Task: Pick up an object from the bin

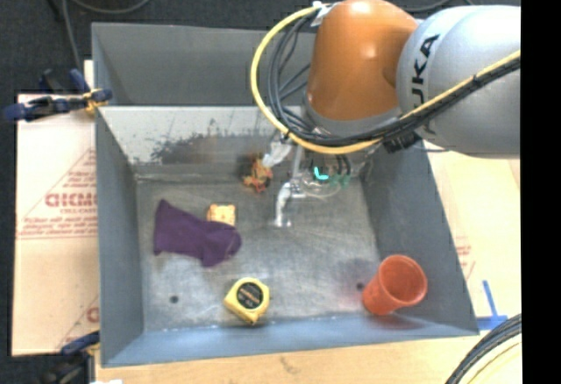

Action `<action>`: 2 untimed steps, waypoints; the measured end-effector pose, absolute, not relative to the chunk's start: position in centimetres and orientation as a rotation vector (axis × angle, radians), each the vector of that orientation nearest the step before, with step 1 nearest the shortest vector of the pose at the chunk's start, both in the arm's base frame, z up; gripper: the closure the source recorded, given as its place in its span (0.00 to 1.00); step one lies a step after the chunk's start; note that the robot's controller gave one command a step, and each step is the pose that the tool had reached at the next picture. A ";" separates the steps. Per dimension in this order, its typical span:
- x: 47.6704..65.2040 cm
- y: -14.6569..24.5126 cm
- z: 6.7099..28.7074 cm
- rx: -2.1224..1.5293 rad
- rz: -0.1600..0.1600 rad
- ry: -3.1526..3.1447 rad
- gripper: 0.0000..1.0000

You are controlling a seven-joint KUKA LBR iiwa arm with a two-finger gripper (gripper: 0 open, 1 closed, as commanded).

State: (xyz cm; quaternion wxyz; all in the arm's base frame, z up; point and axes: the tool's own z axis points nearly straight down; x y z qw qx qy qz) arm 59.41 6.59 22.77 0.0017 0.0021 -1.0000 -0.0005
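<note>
Camera view: gripper [282,179], fingers apart, beside brown figure [256,174] near back wall [175,130].

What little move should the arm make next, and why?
Probably nudge the gripper toward the small brown thing by the back wall: it lies nearest, just beside the gripper, while the purple cloth and orange cup lie farther off.

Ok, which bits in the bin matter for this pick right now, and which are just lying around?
In play: gripper, low at the back of the bin; small brown-orange thing just beside it.
Lying about: purple cloth, tan block, yellow tape measure, orange cup.
</note>
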 end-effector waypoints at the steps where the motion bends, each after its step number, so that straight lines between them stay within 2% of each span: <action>1: 59.6 6.6 23.2 0.005 -0.003 -3.146 0.00; 2: 60.1 10.6 8.2 0.273 0.001 -3.137 1.00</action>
